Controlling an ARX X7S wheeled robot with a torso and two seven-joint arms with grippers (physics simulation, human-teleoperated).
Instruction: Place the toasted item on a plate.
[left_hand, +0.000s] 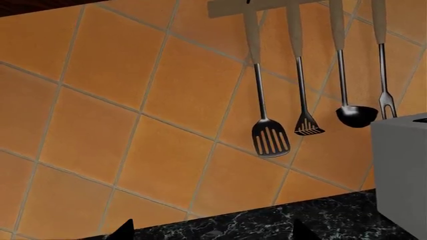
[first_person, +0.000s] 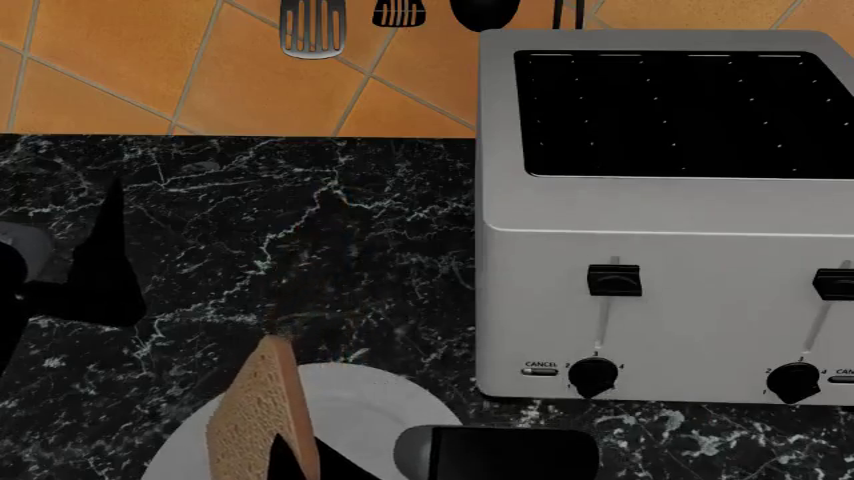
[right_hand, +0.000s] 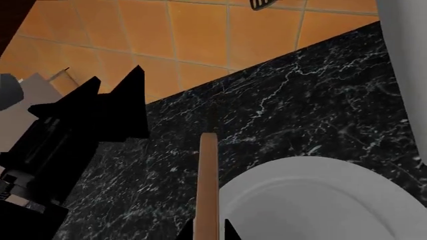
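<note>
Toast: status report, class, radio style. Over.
Right gripper shut on toast, held upright over plate. Left gripper free, state unclear. Toaster beside plate, path clear.

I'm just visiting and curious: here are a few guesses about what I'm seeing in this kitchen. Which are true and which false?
1. The slice of toast is held on edge over the white plate. True.
2. The toast lies flat in the middle of the plate. False: it stands upright, pinched by the right gripper.
3. Utensils hang on the orange tiled wall. True.
4. The toaster stands on a wooden table. False: it stands on a black marble counter.
5. The left gripper holds the plate. False: it is open, holding nothing.
</note>
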